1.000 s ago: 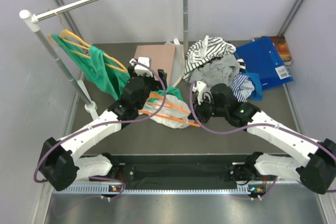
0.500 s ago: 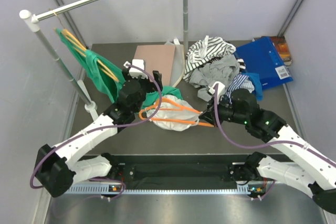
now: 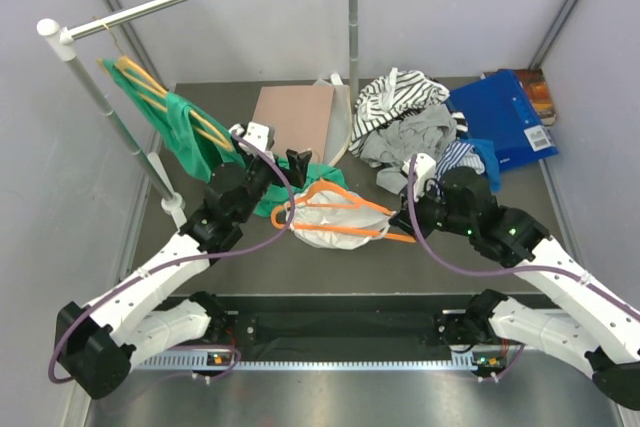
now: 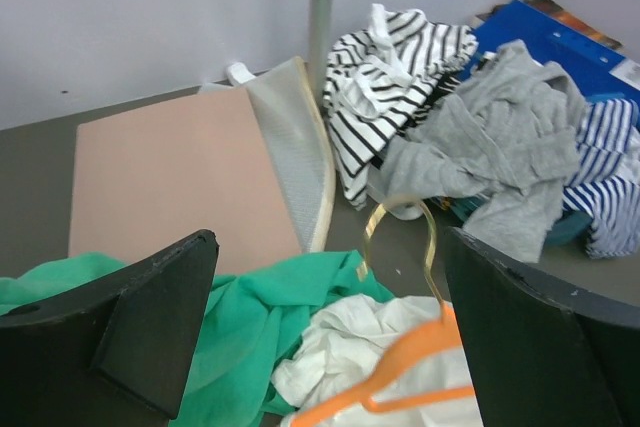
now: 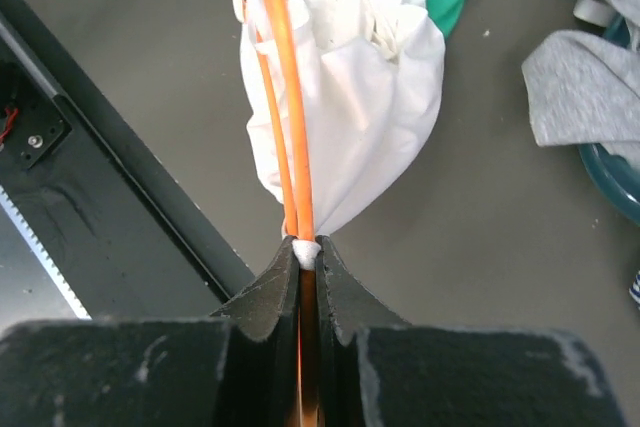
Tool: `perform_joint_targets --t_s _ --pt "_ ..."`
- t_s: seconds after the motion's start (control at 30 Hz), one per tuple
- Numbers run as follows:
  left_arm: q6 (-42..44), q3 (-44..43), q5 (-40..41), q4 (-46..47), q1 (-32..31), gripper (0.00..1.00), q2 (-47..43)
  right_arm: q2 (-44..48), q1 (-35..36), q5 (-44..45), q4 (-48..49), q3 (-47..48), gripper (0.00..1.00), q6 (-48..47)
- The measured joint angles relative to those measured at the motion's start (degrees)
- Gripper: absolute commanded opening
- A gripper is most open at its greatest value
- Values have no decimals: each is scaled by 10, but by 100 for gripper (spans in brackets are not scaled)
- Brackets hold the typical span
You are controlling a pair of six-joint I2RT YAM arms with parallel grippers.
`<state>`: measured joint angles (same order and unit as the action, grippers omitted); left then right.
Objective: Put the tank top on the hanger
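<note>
Top external: right pincer on orange hanger; blue binder label illegible.

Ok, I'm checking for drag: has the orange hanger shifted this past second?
Yes: the hanger has swung rightward, its gripped corner now farther right of the rack's upright pole.

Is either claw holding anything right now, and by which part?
The right claw grips the hanger at one end corner, with a bit of the tank top pinched in. The left claw is open, holding nothing.
</note>
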<state>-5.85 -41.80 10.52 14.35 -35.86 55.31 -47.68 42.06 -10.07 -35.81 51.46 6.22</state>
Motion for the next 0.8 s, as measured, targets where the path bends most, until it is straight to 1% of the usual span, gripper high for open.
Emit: perform_joint_targets --t_s 0.13,0.27,0.57,0.8 --pt "0 -2 -50 -14 2 99 -6 -12 -31 -7 -7 0 0 2" --pt "-2 -6 -73 -30 2 99 -8 -17 -64 -28 -7 0 0 2" --pt "-2 -13 -9 -55 2 99 -5 -10 -78 -63 -7 0 0 -2" --pt "-2 -14 12 -49 6 99 14 0 -79 -81 -7 0 0 -3"
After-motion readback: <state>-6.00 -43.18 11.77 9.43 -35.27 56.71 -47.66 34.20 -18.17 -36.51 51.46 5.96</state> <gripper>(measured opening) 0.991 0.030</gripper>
